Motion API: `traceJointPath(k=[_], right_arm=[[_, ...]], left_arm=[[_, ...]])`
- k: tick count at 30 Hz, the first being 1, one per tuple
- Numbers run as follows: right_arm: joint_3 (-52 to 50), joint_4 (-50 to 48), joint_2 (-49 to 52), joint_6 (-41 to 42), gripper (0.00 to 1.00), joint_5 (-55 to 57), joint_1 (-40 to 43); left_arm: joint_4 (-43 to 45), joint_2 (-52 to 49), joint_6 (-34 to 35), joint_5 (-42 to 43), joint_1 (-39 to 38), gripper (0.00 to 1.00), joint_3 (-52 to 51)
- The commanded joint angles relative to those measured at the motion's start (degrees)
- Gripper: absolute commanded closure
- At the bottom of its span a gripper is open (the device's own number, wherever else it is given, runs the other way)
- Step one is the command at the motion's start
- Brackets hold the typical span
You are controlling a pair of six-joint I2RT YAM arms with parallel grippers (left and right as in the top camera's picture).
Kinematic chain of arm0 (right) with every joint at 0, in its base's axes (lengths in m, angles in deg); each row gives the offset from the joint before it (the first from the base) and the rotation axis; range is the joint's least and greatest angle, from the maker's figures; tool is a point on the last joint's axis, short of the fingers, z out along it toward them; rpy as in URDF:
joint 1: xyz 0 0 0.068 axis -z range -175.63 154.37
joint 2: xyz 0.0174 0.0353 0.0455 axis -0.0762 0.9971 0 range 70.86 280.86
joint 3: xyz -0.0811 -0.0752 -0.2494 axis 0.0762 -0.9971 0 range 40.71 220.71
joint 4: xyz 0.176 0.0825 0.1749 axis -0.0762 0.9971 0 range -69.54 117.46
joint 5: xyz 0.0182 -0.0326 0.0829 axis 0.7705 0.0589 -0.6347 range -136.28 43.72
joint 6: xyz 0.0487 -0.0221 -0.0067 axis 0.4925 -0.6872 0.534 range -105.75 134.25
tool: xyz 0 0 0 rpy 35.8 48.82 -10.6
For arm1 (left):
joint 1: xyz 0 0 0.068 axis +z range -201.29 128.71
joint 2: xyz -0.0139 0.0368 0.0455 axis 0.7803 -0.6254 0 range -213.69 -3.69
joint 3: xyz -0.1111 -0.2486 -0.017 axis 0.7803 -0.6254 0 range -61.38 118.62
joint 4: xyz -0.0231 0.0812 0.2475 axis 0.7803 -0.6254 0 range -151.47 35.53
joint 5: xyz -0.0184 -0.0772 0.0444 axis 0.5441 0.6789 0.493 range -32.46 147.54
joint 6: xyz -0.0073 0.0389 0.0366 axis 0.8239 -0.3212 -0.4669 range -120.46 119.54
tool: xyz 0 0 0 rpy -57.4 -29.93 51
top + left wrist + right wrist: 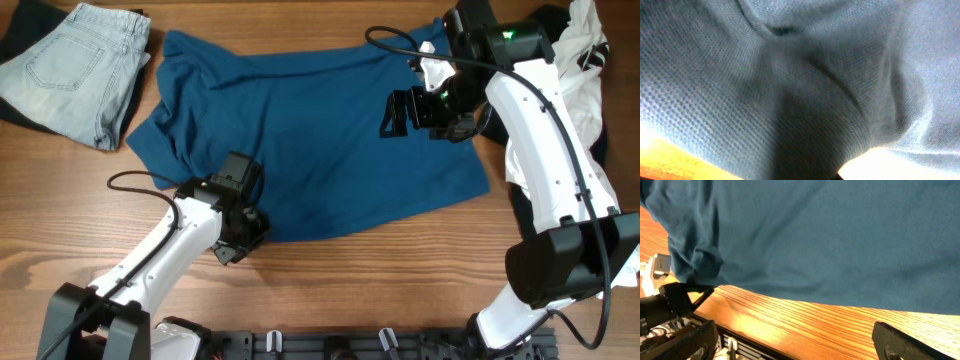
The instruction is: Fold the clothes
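The clothes (320,140), a large teal-blue shirt, lie spread flat across the middle of the wooden table (400,270). My left gripper (243,232) is down at the shirt's front edge, left of centre. In the left wrist view the clothes (790,75) fill the frame, puckered into a fold that runs down into the dark spot where the jaws meet; the fingers themselves are hidden. My right gripper (398,113) hovers over the shirt's right part, open, nothing between its fingers (910,342). The right wrist view shows the clothes (830,240) and bare wood below their edge.
Folded pale-blue jeans (85,65) lie at the back left on dark cloth (20,30). A white garment with black cloth (580,60) is heaped at the back right, behind the right arm. The table's front edge (740,335) lies well clear of the shirt's hem.
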Motion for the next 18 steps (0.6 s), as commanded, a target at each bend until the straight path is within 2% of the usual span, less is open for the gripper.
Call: traceJointPath(k=[1,8,12,18], right_arm=[[-0.11,0.13,-1.60,-1.29,0.00,-0.94,-0.22],[-0.11,0.07,-1.60,-1.22,0.00,-0.94,-0.22],[-0.11,0.09,-1.60,-1.25,0.00,-0.94,-0.22],[-0.11,-0.04,-1.60,-1.31,0.00,-0.92,-0.22]], left_arm=[[0.50,-0.33,0.68,-1.01,-0.20,0.96,-0.35],[0.85,-0.31,0.68,-1.55,-0.20,0.96,-0.20],[-0.20,0.33,0.63,1.46,-0.26,0.96,0.94],[-4.26,6.80,0.63,0.79,-2.60,0.96,2.47]])
